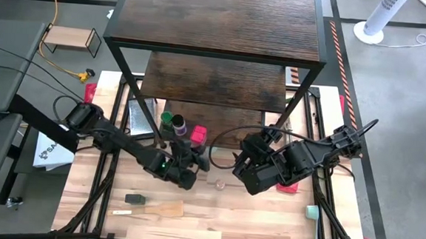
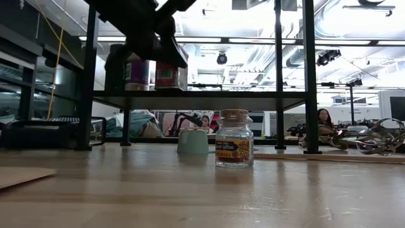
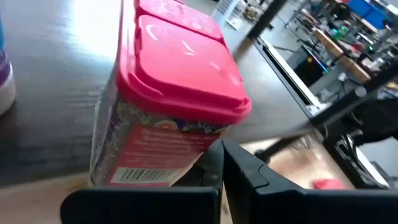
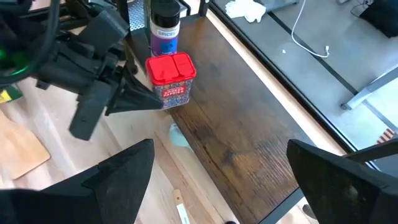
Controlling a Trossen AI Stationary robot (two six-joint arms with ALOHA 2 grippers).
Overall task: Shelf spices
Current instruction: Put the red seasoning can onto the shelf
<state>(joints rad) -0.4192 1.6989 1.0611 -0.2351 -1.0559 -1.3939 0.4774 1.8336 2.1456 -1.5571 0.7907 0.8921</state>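
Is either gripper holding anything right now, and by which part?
The left gripper is shut and empty, beside the red jar on the shelf. The right gripper is open and empty.

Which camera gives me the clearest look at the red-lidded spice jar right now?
The left wrist view: the red-lidded jar fills it, lid and label plain. The right wrist view shows it whole on the shelf beside the left hand. The high view gives only its lid; the low view barely shows it.

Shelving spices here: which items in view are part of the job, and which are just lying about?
Job:
red jar, on shelf, next to the shut left claw
green-lidded jar
dark-lidded jar
small pale jar, on the table
dark jar, on the table

Lying about:
spatula
small rack
whisk
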